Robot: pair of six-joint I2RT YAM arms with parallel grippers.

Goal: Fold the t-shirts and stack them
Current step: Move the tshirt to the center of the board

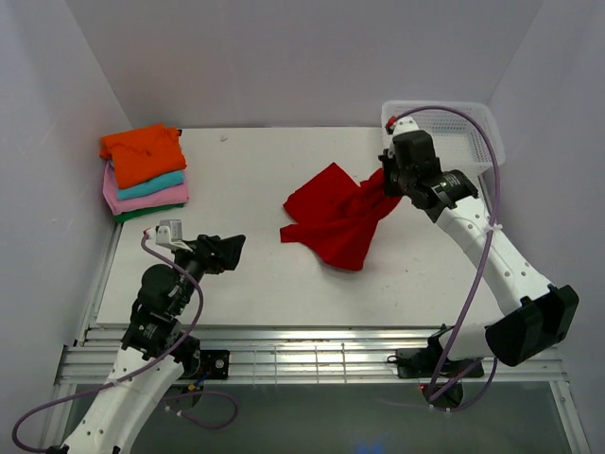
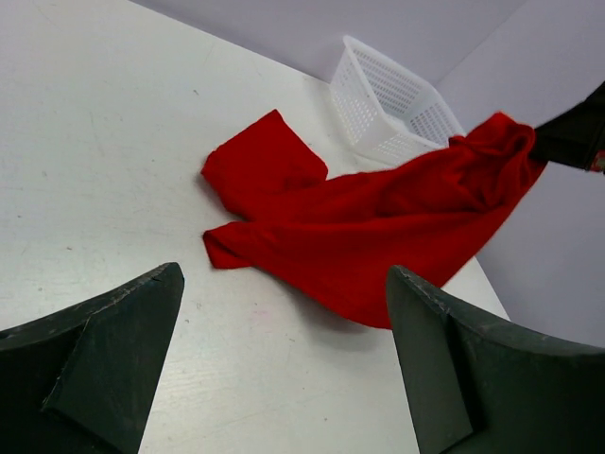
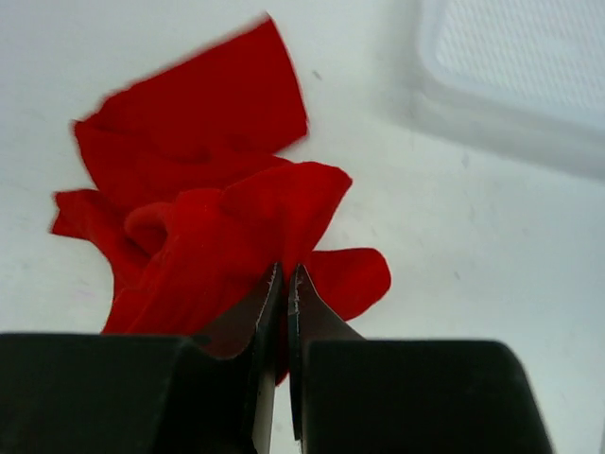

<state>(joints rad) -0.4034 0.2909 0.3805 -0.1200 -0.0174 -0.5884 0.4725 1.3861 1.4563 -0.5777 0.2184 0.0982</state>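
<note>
The right pincer [image 3: 285,276] is clenched on the red t-shirt [image 1: 331,222] at its edge; the left pincer [image 1: 230,252] gapes empty. Such a thin pinch may let the cloth slip and crumple.

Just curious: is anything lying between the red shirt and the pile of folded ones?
Nothing visible. The table between the red shirt and the pile shows only bare surface; the left gripper hangs nearer the front edge.

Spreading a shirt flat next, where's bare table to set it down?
Bare white table between the orange-topped stack of folded tees and the bright red cloth t-shirt, and along the near edge. Crowded right: right gripper holding that tee by the white mesh basket.
</note>
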